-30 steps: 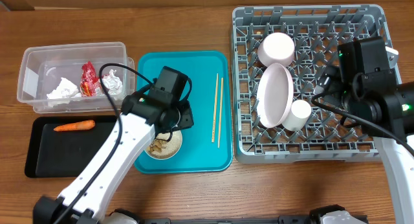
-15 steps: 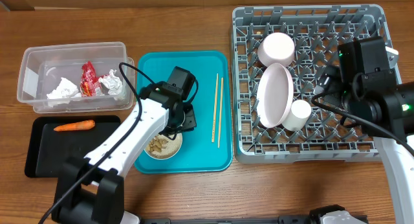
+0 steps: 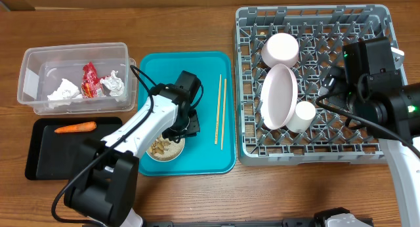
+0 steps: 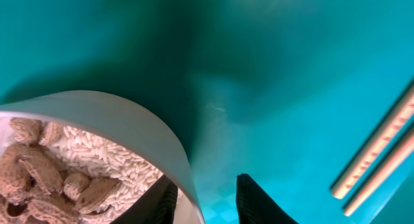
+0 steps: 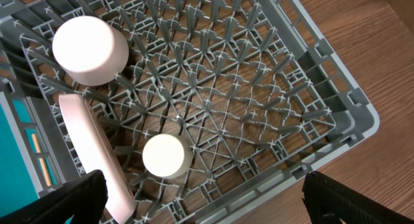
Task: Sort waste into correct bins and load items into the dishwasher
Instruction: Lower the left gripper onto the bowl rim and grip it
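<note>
A: What is the overhead camera showing?

B: The left arm is reaching over the teal tray [image 3: 200, 163]. The left gripper [image 3: 186, 124] is hanging at the rim of the white bowl [image 3: 165, 149]. This bowl is holding the beige food scraps [image 3: 159, 147] and is sitting in the near left part of that tray. The chopsticks [image 3: 220, 112] are lying side by side on the same tray, apart from the bowl.

A: And the waste?

B: The tissues [image 3: 62, 89] and the red wrapper [image 3: 90, 80] are lying in the clear tub [image 3: 75, 48]. The carrot [image 3: 75, 127] is lying on the black tray [image 3: 49, 163]. In the grey rack [image 3: 308, 10] a second bowl [image 3: 281, 50] is sitting near the far edge, the plate [image 3: 279, 96] is standing on its edge, and the cup [image 3: 304, 115] is sitting just beside the plate.

A: What is the left wrist camera telling?

B: The fingers [image 4: 255, 199] are straddling the bowl's wall, one inside, one outside. A strip of teal is showing between the outer finger and the wall, so the jaws are standing partly apart and are not pinching it.

A: And the right wrist camera?

B: The right gripper [image 5: 204, 182] is hovering over the rack, jaws spread wide, holding nothing.
</note>
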You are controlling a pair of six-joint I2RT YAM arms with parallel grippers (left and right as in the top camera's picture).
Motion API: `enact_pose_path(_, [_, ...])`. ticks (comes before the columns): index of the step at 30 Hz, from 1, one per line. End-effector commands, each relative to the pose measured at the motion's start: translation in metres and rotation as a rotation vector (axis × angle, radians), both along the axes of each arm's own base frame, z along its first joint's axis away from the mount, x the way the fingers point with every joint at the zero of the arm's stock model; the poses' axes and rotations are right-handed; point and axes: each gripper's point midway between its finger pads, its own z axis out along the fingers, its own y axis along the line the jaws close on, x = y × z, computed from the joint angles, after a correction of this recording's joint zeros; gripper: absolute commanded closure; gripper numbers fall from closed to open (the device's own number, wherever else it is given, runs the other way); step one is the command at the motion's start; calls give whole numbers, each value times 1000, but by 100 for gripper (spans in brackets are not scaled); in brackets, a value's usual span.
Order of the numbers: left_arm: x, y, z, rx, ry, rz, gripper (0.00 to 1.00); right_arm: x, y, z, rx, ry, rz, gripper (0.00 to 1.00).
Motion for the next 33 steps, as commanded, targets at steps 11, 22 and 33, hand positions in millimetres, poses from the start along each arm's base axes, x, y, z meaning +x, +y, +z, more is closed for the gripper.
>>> enact_pose_path(11, [-4,-5,-2,7,15,-5,71,2,0,7,1,-21,7,0])
enact_pose_path(22, [-8,-3,-2,15,34,-5,74,2,0,7,1,-21,7,0])
enact_pose_path(33, [-10,-1,-2,19,43,-3,80,2,0,7,1,-21,7,0])
